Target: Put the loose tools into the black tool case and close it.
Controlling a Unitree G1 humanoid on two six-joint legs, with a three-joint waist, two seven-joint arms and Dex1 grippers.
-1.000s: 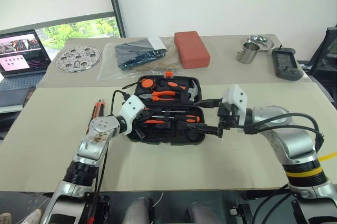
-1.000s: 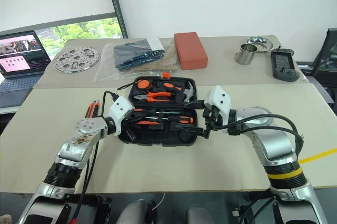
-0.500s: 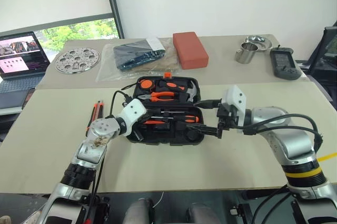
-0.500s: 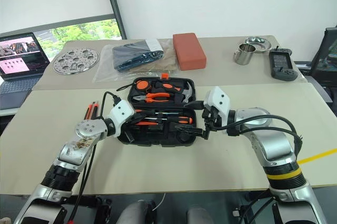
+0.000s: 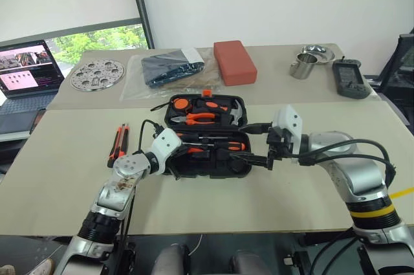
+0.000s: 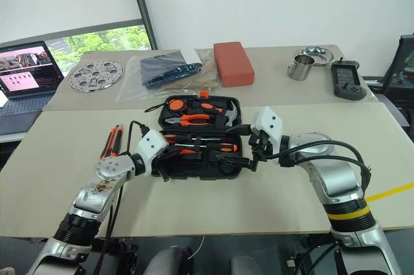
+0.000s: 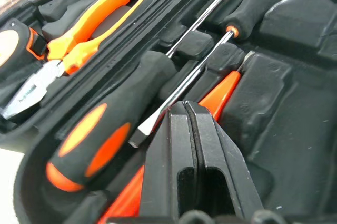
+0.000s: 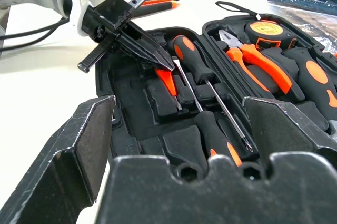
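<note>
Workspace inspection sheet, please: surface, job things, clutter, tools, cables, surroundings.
Surface: beige table, second table behind.
Job's things: black tool case lies open, two screwdrivers and slim orange tester slotted; utility knife loose on the table, left of the case.
Clutter: perforated disc, bagged blue item, red block, metal cup, bowl, handheld controller.
Grippers: left tool shut, over the case; right tool open at the case's right edge.
Cables: black leads on both forearms.
Surroundings: laptop, window.

A perforated disc [image 5: 96,73], bagged blue item [image 5: 171,68], red block [image 5: 235,61] and steel cup [image 5: 301,66] line the far table.
</note>
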